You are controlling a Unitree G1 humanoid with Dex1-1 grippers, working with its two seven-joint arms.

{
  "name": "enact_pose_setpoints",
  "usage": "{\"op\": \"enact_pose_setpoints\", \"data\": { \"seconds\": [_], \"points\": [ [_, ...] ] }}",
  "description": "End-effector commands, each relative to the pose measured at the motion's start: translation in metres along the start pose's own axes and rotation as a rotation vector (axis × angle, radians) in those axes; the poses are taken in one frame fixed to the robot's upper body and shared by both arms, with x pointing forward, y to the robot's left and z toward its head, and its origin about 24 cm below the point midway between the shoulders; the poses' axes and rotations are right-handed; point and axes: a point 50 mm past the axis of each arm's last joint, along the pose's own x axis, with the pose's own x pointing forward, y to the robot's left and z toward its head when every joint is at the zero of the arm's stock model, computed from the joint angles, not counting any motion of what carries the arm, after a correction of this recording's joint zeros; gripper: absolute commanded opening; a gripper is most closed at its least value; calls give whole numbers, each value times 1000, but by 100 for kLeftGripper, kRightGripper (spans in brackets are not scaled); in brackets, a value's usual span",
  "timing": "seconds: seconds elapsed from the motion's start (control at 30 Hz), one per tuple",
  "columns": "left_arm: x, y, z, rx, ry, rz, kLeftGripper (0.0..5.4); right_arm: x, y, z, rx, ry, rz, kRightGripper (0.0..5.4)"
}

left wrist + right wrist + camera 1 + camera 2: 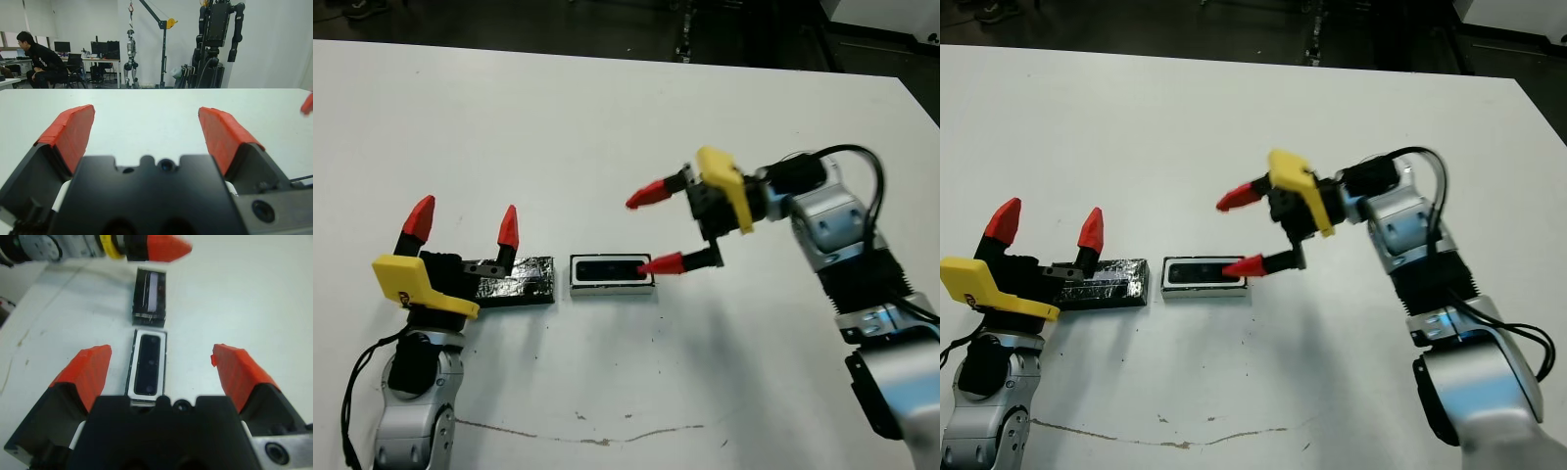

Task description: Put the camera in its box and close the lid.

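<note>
Left pincer (465, 225) stands near the tabletop's (607, 117) left edge with its two red-tipped fingers (508, 227) spread wide and nothing between them. Just beside it, on the side toward the centre, lies the lid (517, 282), a crinkly black slab flat on the tabletop; the pincer's black body reaches over the lid's left end, but whether they touch cannot be told. Right of the lid, end to end with it and a narrow gap apart, sits the box (612, 273), uncovered, with the camera (612, 268) lying flat inside its white rim. The right wrist view shows the camera filling most of the tray's inside. Farther right, the right pincer (653, 229) is turned toward the box, fingers parted and holding nothing; its lower fingertip (661, 264) is in the air well above the box's right end, the upper one raised above the tabletop.
</note>
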Motion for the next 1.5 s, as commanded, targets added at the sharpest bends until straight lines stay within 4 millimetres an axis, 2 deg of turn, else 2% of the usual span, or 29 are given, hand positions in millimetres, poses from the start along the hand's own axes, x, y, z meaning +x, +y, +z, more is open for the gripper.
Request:
{"op": "enact_pose_setpoints", "data": {
  "seconds": [0.03, 0.17, 0.27, 0.37, 0.63, 0.8, 0.97, 1.13, 1.23, 1.37, 1.43, 1.5],
  "points": [
    [-2, 1, -3, 2, 18, -2, 540, -22, 5, 4, 85, -54, -137, 537],
    [-1, 2, -2, 4, 15, -4, 540, -36, 19, 2, 196, -157, -367, 537],
    [-1, 4, 0, 10, 10, -12, 540, -41, 32, -8, 229, -180, -564, 537],
    [0, 7, 2, 21, 5, -30, 540, -44, 49, -21, 246, -185, -739, 508],
    [8, 24, 22, 147, -34, -155, 540, -45, 94, -45, 369, -306, -934, 379],
    [18, 43, 43, 289, 5, -412, 540, -43, 114, -61, 416, -364, -1080, 303],
    [37, 63, 69, 458, 152, -731, 540, -46, 123, -74, 445, -376, -1182, 223],
    [55, 75, 77, 486, 287, -1032, 540, -46, 124, -77, 438, -370, -1218, 141],
    [62, 74, 79, 624, 379, -1223, 540, -45, 123, -78, 435, -380, -1221, 95],
    [67, 67, 79, 678, 437, -1321, 540, -42, 122, -78, 430, -378, -1219, 26],
    [68, 63, 79, 664, 441, -1359, 540, -41, 121, -77, 436, -381, -1220, 1],
    [68, 60, 76, 613, 411, -1405, 540, -39, 121, -77, 442, -383, -1221, 1]
  ]
}}
